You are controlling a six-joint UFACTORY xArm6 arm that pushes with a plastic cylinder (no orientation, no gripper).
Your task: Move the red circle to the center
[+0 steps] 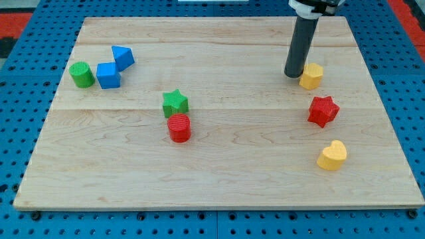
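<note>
A: Fig. layout — where's the red ridged plastic circle (pixel 178 127)?

B: On the pale wooden plank table (pixel 219 179), slightly left of ctr, touching the green ridged plastic star (pixel 175 103) just above it.

A: And the end effector?

B: A straight dark rod, no jaws to be apart or together. My tip (pixel 293 75) sits at upper right, touching or just beside the left side of the yellow plastic hexagon-like block (pixel 311 76); well apart from the red circle.

A: Other blocks?

B: Right side: red plastic star (pixel 323 110), w/ yellow plastic heart (pixel 332 155) below it. Upper left: green plastic cylinder (pixel 82 74), blue plastic cube (pixel 108 75), blue plastic wedge-like block (pixel 123 56), clustered.
</note>
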